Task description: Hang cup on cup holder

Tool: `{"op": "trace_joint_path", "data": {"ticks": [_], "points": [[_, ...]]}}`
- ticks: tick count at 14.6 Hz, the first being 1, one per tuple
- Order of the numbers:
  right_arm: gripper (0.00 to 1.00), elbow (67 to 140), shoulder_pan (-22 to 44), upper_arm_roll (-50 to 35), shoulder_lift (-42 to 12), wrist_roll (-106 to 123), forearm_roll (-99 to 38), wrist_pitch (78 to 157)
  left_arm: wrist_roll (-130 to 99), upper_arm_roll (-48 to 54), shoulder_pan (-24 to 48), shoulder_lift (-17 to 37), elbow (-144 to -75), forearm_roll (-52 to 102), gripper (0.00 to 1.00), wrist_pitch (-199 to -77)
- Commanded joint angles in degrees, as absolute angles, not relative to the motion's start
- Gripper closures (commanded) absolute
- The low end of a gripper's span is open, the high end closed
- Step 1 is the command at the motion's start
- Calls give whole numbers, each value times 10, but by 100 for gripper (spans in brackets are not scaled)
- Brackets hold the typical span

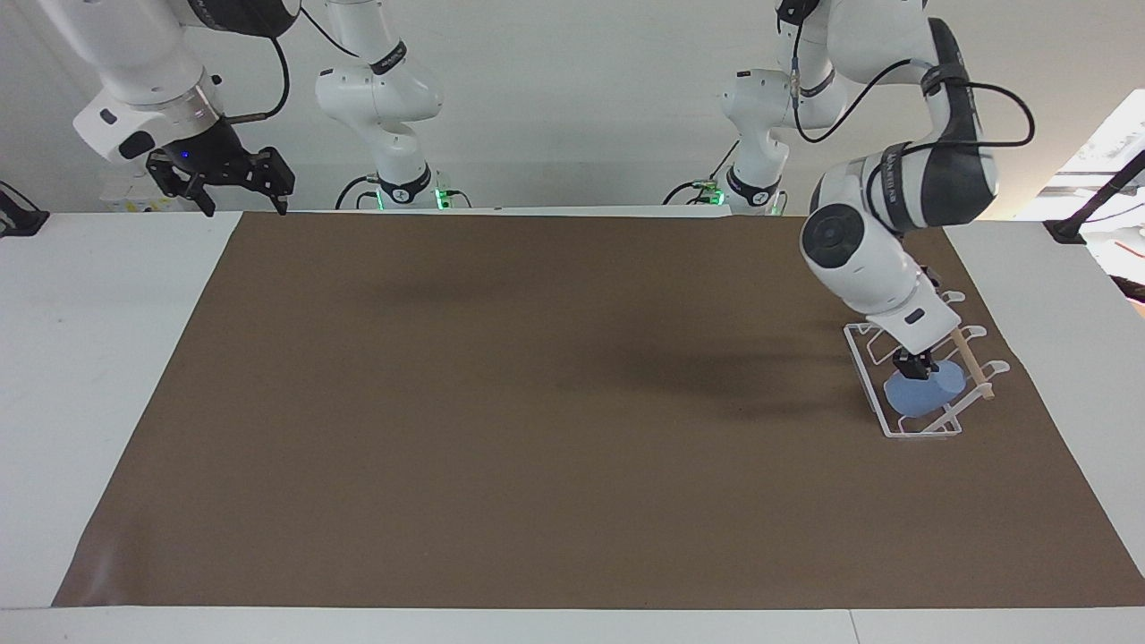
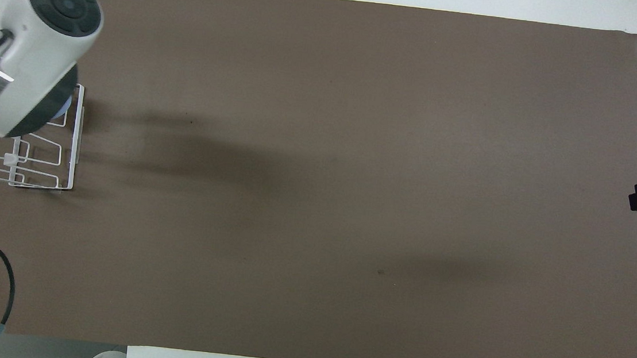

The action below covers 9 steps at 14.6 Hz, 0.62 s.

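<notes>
The cup (image 1: 924,390) looks matt, smooth plastic. The cup holder (image 1: 903,420) is glossy white wire with a bare wooden dowel (image 1: 972,368). Matt brown paper (image 1: 501,411) covers the worktop.

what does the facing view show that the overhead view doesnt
Only the facing view shows the cup plainly, resting on the cup holder, with the left hand raised above the cup, plus the whole right hand, which waits raised at the table's corner. Only the overhead view shows the holder's base wires from above; the arm's wrist hides nearly all of the cup there. Both show the brown mat and the wooden dowel.
</notes>
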State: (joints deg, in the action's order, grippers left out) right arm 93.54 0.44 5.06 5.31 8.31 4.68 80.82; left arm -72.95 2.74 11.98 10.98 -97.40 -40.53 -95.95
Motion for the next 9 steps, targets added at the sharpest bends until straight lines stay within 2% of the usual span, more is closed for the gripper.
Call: {"op": "trace_joint_path", "data": {"ticks": [1, 9], "points": [[1, 950, 1, 48, 66, 78, 46, 809, -595, 29, 84, 78, -989, -339, 0, -980], [1, 950, 4, 48, 66, 78, 46, 808, -231, 22, 19, 4, -969, -101, 0, -940]]}}
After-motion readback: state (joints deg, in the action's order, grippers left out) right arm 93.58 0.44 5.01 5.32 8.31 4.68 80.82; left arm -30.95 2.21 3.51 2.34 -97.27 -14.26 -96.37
